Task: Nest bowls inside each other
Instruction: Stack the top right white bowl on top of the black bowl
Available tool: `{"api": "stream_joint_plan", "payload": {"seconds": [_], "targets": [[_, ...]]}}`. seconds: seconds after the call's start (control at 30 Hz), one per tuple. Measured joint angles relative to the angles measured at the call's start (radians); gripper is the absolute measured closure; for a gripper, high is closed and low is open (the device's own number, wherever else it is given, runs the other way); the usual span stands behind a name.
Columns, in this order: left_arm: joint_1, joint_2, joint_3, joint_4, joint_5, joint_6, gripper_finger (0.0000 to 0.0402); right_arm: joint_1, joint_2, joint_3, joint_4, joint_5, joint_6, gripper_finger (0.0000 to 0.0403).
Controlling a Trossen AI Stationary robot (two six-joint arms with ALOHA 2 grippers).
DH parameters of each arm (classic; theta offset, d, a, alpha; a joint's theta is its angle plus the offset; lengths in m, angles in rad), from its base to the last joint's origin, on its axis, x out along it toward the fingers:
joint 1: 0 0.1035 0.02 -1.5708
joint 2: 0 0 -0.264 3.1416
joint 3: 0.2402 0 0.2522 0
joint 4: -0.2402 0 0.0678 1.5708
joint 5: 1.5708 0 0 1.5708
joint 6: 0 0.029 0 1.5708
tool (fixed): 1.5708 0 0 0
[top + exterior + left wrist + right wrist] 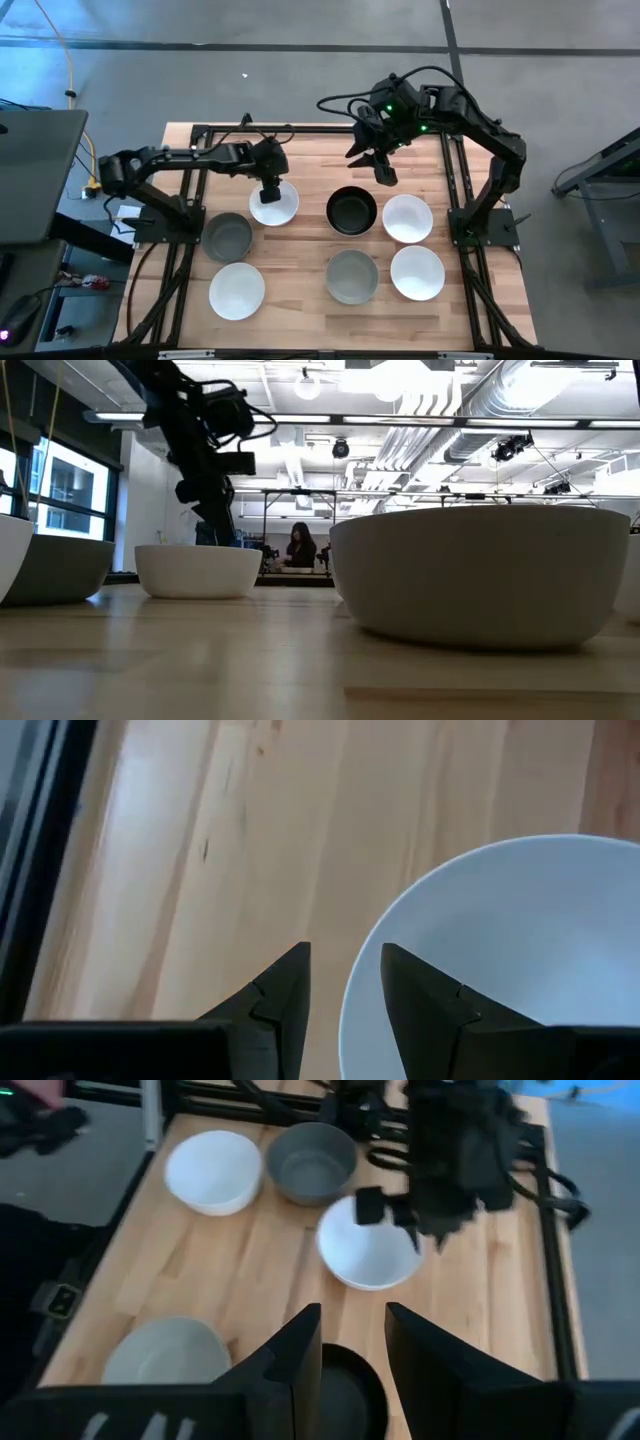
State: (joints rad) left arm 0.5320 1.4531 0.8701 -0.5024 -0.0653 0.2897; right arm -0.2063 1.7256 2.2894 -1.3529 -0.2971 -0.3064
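Note:
Seven bowls show in the high view. My left gripper (271, 190) is open over the far rim of a white bowl (273, 203); in the left wrist view, one finger (425, 1005) is over the inside of this white bowl (520, 950) and the other outside. My right gripper (385, 170) is open, raised beyond the black bowl (351, 211), whose rim (345, 1390) shows under its fingers. The other bowls stand apart on their bases: grey (229, 235), white (237, 290), grey (352, 276), and two white ones (407, 218) (417, 272). My left gripper comes from above, pointing down, with its fingers on either side of the white bowl's far rim (352, 1000), one inside and one outside. Whether they touch the rim I cannot tell. The bowl stands upright on the table.
A dark metal frame (455, 190) borders the wooden table (310, 160) on its far, left and right sides. Bare wood lies along the far edge and between the bowls. In the low view, a person (298, 547) sits far back in the room behind the table.

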Motion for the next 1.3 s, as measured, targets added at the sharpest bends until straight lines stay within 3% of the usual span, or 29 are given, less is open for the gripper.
{"api": "stream_joint_plan", "payload": {"seconds": [0.17,0.5,0.87,1.3], "targets": [[0.006,0.06,0.025,-0.08,-0.057,0.01,0.0289,0.0,0.0,0.0,-0.001,-0.034,-0.01,0.0298],[0.04,0.093,0.025,-0.084,-0.059,-0.008,0.0292,-0.001,0.0,0.0,-0.001,-0.054,-0.026,0.0298],[0.049,0.085,0.025,-0.083,-0.029,0.002,0.0394,-0.001,0.0,0.0,0.0,-0.054,-0.034,0.0298],[0.121,0.084,0.029,-0.089,0.073,-0.153,0.04,-0.001,0.0,0.0,0.0,-0.054,-0.024,0.0298]]}}
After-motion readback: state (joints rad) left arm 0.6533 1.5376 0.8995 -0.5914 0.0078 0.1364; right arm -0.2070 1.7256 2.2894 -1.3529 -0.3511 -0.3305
